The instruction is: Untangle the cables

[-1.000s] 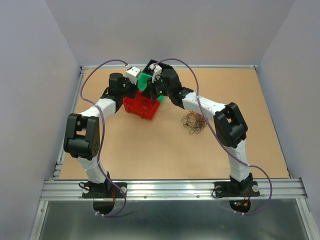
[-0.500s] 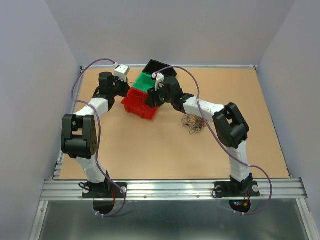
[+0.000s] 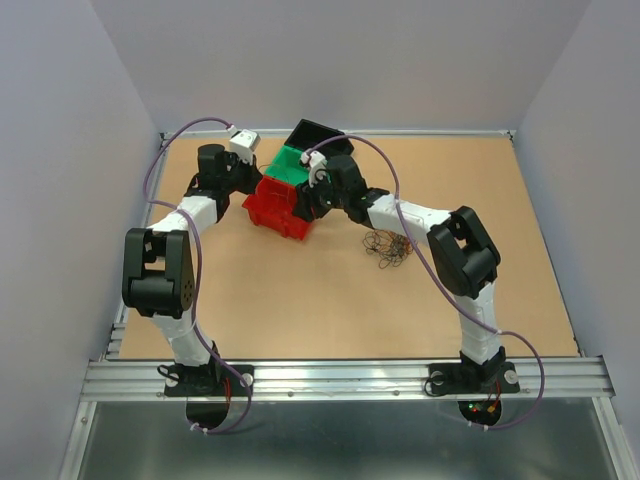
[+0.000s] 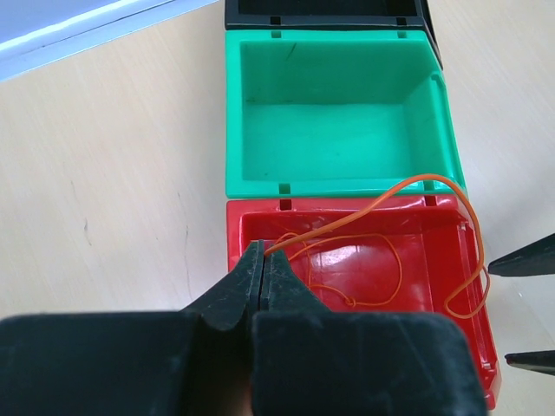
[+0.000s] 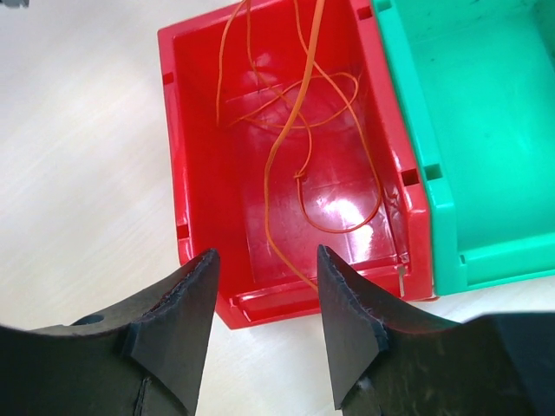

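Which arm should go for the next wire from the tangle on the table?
Right, probably. The right claw is open and empty above the red bin, and the wire tangle lies right beside that arm. The left claw is shut on the orange wire trailing into the bin.

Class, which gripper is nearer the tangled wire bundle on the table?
Right. The right gripper is over the red bin's side facing the bundle; the left gripper is at its opposite side.
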You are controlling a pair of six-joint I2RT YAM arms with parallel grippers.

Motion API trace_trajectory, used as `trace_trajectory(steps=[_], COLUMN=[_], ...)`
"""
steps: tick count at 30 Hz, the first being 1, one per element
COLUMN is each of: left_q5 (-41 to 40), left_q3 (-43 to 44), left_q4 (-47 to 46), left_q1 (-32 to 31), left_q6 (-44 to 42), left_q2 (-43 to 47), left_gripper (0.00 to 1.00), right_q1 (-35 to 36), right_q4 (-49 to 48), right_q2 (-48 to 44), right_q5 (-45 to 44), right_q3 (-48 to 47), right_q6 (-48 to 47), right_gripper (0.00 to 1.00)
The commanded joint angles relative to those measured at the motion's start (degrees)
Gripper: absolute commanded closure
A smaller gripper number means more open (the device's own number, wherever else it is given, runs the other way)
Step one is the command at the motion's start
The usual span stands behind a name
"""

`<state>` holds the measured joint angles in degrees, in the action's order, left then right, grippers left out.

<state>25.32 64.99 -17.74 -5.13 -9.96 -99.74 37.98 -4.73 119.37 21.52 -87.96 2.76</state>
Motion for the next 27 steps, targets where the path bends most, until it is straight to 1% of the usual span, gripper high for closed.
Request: trace_trajectory(steps=[1,3,4,5,6,15,19,20,21,22,25,26,27], left_q5=[1.75,1.92,1.92,2.01,2.01,2.45,2.71,2.72,3.24,3.59,4.39,4.39,4.39], left_q3=[1.72,1.72,1.89,1.89,1.89,1.98,2.16,2.24,2.24,2.24,2.16,2.24,2.33], left_q4=[-1.34,-1.25,-1.16,-1.16,-1.25,-1.07,-0.98,-0.9,-0.9,-0.81,-0.81,-0.81,-0.81], left_q1=[0.38,0.47,0.47,0.47,0.47,0.73,0.99,0.99,1.17,1.34,1.43,1.43,1.43], left_q6=[0.64,0.64,0.55,0.64,0.64,0.99,1.08,1.17,1.34,1.6,1.96,1.96,1.96], left_q2=[0.69,0.6,0.52,0.6,0.69,0.43,0.43,0.34,0.34,0.34,0.43,0.43,0.34], left_gripper=[1.0,1.0,1.0,1.0,1.0,1.0,1.0,1.0,1.0,1.0,1.0,1.0,1.0], right_q1=[0.43,0.43,0.43,0.52,0.43,0.52,0.52,0.52,0.52,0.43,0.52,0.43,0.52], right_q4=[1.57,2.44,2.62,2.8,3.15,4.38,4.56,4.56,6.04,6.22,6.75,6.84,6.84], right_q2=[0.51,1.56,1.83,2.18,2.7,4.29,4.82,4.9,4.91,4.91,4.64,4.47,4.21], right_q5=[2.21,1.95,1.95,2.04,2.47,3.27,2.74,2.74,2.57,2.56,2.3,2.21,2.13], right_q3=[-2.74,-3.97,-4.67,-5.02,-5.29,-7.22,-8.1,-8.1,-8.01,-8.1,-8.01,-7.58,-7.31], right_q6=[-2.24,-2.15,-2.24,-2.24,-2.24,-2.24,-2.24,-2.24,-3.89,-3.99,-4.26,-4.43,-4.52], right_gripper=[0.46,0.48,0.51,0.55,0.62,0.6,0.68,0.69,0.71,0.78,0.9,0.99,0.99])
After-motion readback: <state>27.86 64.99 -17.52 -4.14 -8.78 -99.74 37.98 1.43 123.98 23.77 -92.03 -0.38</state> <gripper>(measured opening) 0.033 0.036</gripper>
